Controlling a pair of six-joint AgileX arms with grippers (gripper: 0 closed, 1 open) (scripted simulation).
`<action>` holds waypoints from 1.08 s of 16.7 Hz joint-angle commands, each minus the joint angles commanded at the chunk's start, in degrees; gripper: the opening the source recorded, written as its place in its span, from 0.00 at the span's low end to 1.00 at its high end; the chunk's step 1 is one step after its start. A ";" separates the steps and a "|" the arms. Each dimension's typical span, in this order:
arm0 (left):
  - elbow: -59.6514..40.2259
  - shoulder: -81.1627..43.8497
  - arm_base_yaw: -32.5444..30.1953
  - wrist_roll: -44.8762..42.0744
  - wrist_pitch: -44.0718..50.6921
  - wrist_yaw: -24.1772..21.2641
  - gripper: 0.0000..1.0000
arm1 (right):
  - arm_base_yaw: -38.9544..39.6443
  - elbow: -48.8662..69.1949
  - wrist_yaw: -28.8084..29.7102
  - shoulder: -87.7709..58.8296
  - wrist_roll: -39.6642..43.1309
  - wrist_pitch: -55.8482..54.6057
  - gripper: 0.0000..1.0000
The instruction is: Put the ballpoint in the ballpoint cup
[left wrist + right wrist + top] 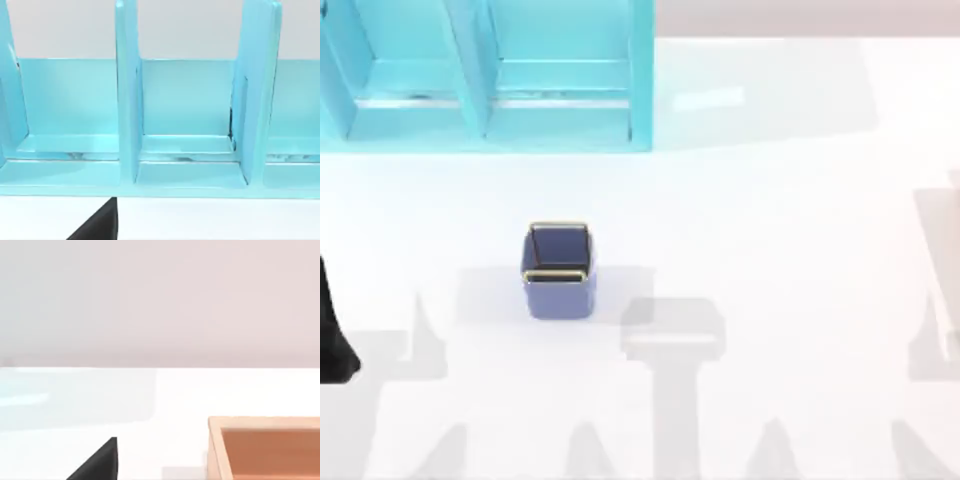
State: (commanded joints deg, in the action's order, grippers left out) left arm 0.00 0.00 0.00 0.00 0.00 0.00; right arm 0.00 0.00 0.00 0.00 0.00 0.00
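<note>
The ballpoint cup (558,270), small, square and blue-violet with a thin gold rim, stands upright on the white table left of centre, with a dark inside. The ballpoint is out of view. A black part of my left arm (335,345) shows at the table's left edge, well left of the cup. A black wedge of my left gripper (97,225) shows in the left wrist view, facing the cyan shelf. A like black wedge of my right gripper (97,462) shows in the right wrist view, over bare table.
A big cyan shelf unit (485,75) with upright dividers (127,95) stands at the back left. An orange-brown open box (265,447) sits near my right gripper. Grey shadows fall across the front of the table.
</note>
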 joint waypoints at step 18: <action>-39.99 -55.26 24.09 19.83 15.04 -12.94 1.00 | 0.00 0.00 0.00 0.00 0.00 0.00 1.00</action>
State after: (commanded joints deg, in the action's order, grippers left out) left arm -39.99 -55.26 24.09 19.83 15.04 -12.94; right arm 0.00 0.00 0.00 0.00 0.00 0.00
